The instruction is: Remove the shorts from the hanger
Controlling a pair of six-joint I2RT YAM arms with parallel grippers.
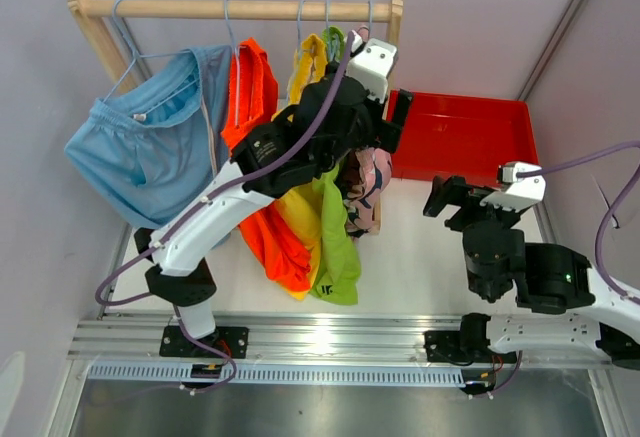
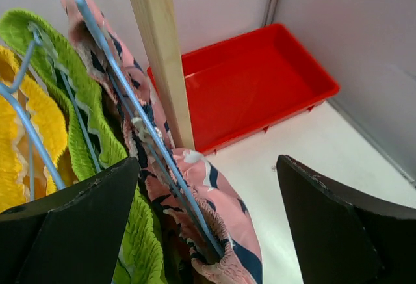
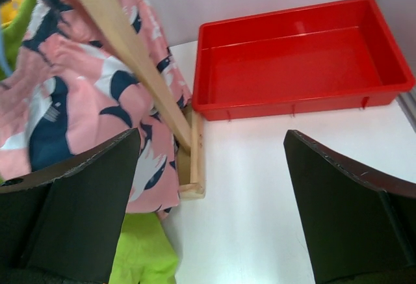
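A red rectangular plastic tray (image 3: 286,106) sits on the white desk (image 3: 247,193), its left corner just beside the light wooden rack foot (image 3: 195,160). A slanted wooden post (image 3: 120,37) meets that foot and crosses in front of the pink shorts with dark navy pattern (image 3: 71,82). Lime green fabric (image 3: 143,255) shows beneath them. The black jaws stand wide apart, holding nothing.

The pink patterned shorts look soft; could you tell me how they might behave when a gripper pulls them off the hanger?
Probably floppy: the pink shorts drape in loose folds with a gathered waistband. Likely light, as thin cloth on a wire hanger. They may snag rather than slide, since the waistband bunches around the wire beside the wooden post.
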